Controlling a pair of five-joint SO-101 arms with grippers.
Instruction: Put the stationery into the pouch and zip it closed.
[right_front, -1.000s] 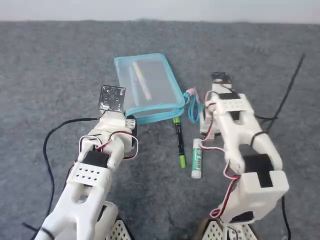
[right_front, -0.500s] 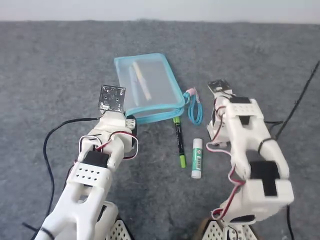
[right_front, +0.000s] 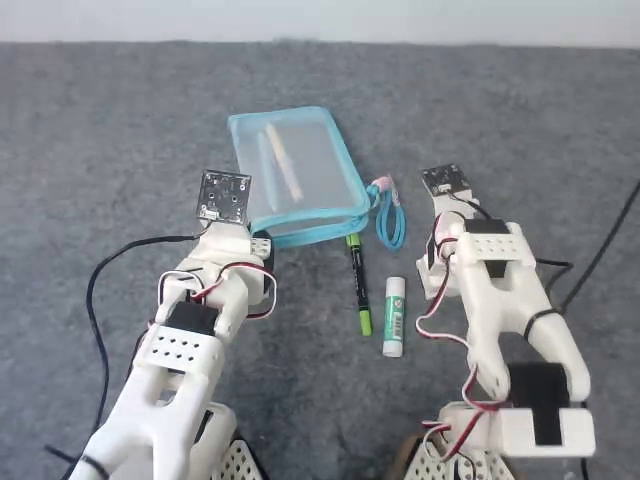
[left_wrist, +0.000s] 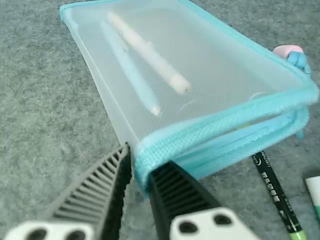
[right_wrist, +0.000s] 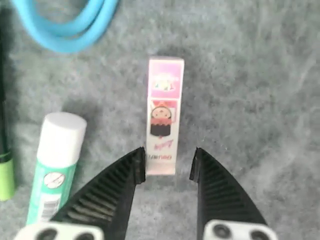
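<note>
The grey counter (right_front: 120, 120) carries everything. On it the clear, blue-edged pouch (right_front: 310, 185) lies flat with two pens already inside, its zip edge facing the arms and looking partly open. The left claw (left_wrist: 141, 162) is clamped on a corner of that zip edge, probably to pin the pouch down and keep the mouth ready for loading. The right claw (right_wrist: 168, 160) hangs low over the loose items with its jaws parted narrowly. Outside the pouch lie the green pen (right_front: 358, 290), one end at the pouch's mouth, and the glue stick (right_front: 394, 317) just beside it. A blue cord (right_front: 388, 222) loops from the pouch's corner. The small pink eraser (right_wrist: 164, 115) has its near end between the right claw's jaws, lined up for a pinch; I judge it not gripped yet
</note>
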